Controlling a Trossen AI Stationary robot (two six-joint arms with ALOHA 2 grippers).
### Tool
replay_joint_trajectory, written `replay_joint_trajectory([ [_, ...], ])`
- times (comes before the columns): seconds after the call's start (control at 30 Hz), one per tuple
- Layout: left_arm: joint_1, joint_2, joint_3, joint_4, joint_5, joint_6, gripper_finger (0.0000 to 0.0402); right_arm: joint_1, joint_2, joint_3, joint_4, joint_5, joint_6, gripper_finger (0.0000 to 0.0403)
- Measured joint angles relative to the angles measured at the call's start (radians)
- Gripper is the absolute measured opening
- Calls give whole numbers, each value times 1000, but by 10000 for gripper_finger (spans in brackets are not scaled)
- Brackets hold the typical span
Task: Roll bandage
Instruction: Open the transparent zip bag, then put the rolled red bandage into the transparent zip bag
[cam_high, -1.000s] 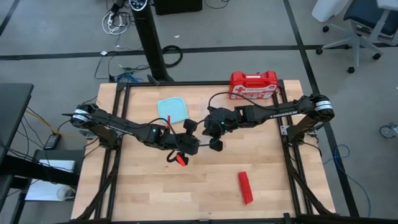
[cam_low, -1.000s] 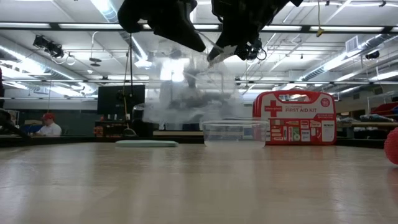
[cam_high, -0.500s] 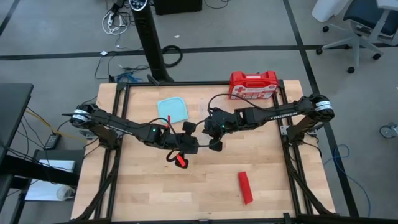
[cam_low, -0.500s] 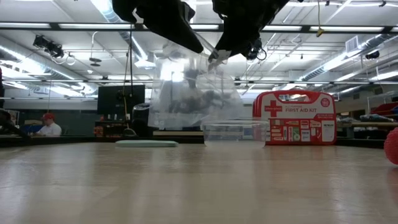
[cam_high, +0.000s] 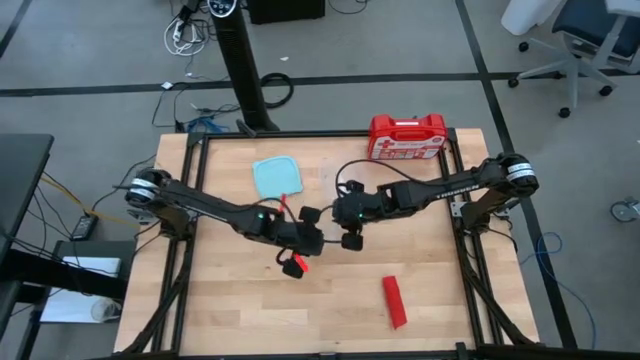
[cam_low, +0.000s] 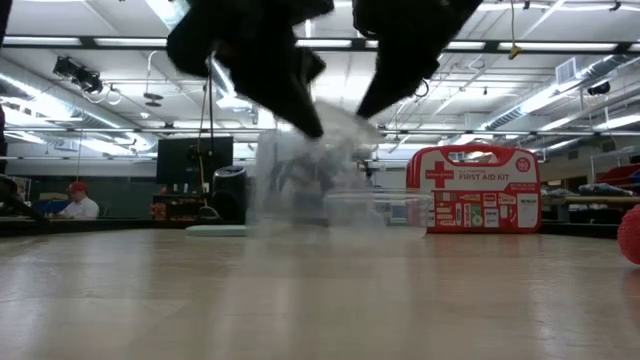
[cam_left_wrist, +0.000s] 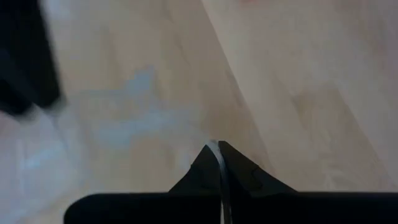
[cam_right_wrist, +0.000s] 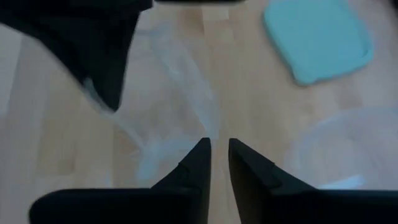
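Bandage (cam_high: 394, 301) sits on the table (cam_high: 450, 300) towards its front-right, well apart from both grippers, with its long axis running roughly front to back. It looks like a short, compact, bright red piece, plain, and seems already bundled. Right gripper (cam_high: 350, 232) is the nearer one. Its fingers are slightly parted and I can't see them clamping anything. Left gripper (cam_high: 305, 238) is mid-table, pinched tight on a clear bag (cam_low: 310, 170). Neither gripper is touching the bandage.
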Motion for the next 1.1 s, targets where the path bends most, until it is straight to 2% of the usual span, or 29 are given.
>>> replay_joint_trajectory([
  [0.2,-5,85,0,10,49,21,0,76,-2,-67,-48,-19,50,73],
  [0.4,-8,86,0,13,51,55,0,152,-4,-66,-88,-20,106,75],
  [0.53,-7,70,0,-3,50,81,0,195,-4,-66,-110,-71,197,78],
  [0.7,-7,66,51,-105,45,97,0,244,-4,-66,-189,-196,361,93],
  [0.8,-7,64,81,-133,53,114,0,284,-4,-65,-243,-233,356,107],
  [0.93,-2,64,109,-158,140,129,0,369,-4,-65,-305,-233,268,127],
  [1.1,7,64,116,-140,328,106,0,474,-4,-65,-356,-206,181,133],
])
